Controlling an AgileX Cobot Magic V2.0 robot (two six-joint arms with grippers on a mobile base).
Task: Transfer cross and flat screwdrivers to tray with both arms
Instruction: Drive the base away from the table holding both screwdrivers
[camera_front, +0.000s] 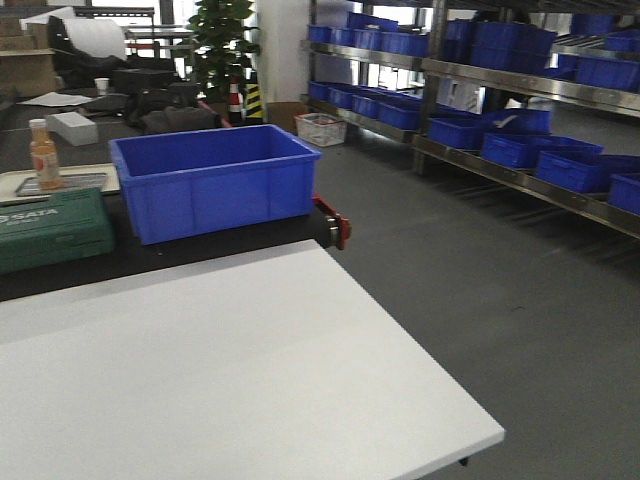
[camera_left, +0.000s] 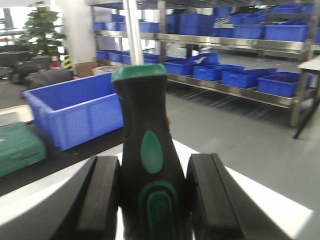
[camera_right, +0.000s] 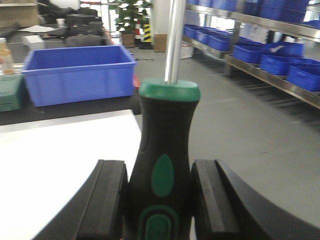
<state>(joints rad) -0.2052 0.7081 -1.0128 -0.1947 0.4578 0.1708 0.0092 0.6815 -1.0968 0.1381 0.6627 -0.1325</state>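
Left pincer (camera_left: 152, 200) held a screwdriver (camera_left: 144, 125) by its handle, right pincer (camera_right: 159, 200) held the second screwdriver (camera_right: 167, 125). Tray was visible; tapered handles could've slipped loose.

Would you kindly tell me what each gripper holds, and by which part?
The left gripper clamps a screwdriver by its black-and-green handle; the right gripper clamps a second screwdriver the same way, by the handle.

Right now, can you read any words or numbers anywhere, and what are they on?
"SATA": in white on the green case.
Small print below it: too blurred to read.
Label on the orange bottle: too blurred to read.
The left screwdriver and the right screwdriver: no lettering shows on their handles.
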